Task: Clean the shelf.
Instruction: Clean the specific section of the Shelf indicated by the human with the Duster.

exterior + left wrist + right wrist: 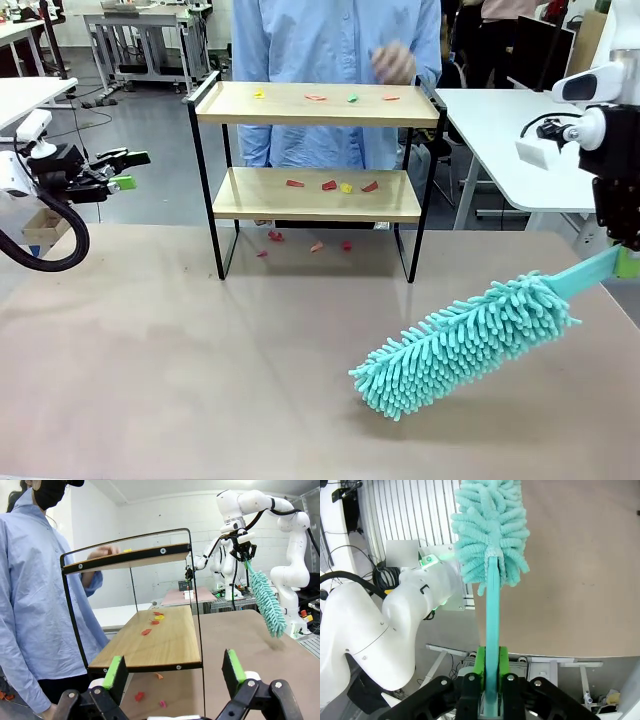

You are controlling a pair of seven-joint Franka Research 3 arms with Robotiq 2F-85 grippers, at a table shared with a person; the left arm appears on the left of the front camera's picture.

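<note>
Teal duster [465,345]: fluffy microfibre head hanging low over the table [180,360], slanting down toward the near middle, with its flat handle running up to the right
Right gripper [491,662]: green pads clamped on the end of the duster's handle, at the table's right edge
Left gripper [125,168]: fingers spread wide with nothing between them, off the table's left side, pointing toward the left end of the shelf [315,117]
Shelf: upright at the far middle of the table, two light wooden boards in a thin black frame, a rail at each end
Scraps [330,185]: small red, yellow and green bits scattered on both boards, a few more on the table beneath
Shelf, handling: looks light and stiff, so a hard sweep could slide or tip it; the smooth boards should let the bits brush off; an end rail or a frame post seems the place to hold it
Shelf to fingers: well apart from both grippers; the duster head is in front and to the right, not touching
Person [330,70]: just behind the shelf in a light blue shirt, one hand [393,65] raised above the top board
</note>
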